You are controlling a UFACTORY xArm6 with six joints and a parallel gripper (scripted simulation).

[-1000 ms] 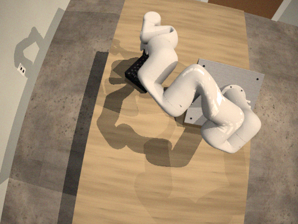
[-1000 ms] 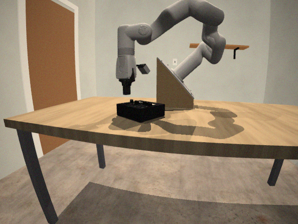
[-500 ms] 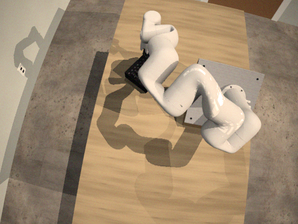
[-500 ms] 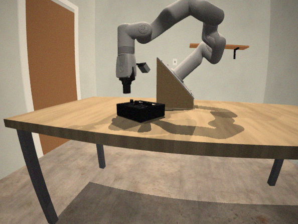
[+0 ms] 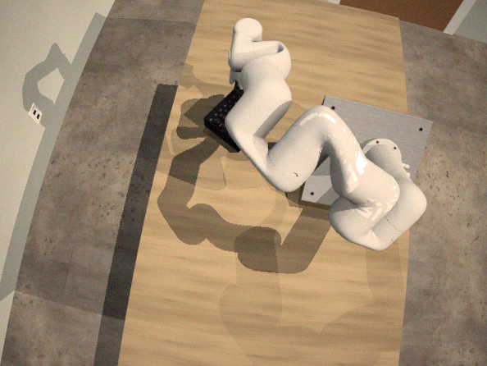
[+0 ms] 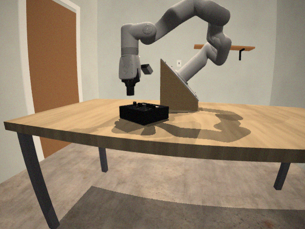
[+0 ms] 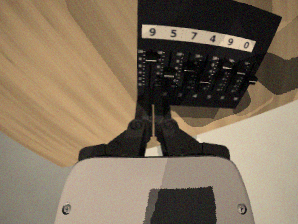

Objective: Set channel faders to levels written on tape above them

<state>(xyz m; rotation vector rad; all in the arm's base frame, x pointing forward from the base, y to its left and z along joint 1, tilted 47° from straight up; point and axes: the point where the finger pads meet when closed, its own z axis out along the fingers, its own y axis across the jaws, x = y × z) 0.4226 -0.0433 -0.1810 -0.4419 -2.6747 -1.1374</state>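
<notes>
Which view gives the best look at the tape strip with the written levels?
The wrist view: the tape strip faces the camera, digits 9 5 7 4 9 0. The top view hides it under the arm; the exterior view shows the desk side-on, tape unreadable.

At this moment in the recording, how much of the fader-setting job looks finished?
Progress cannot be scored: the white tape strip on the black box-shaped lighting desk reads 9 5 7 4 9 0, but the fader caps are too blurred to check against it. In hand: nothing; the closed dark hand hangs above the desk's end, clear of the caps. The desk stands level on the wooden table.
</notes>
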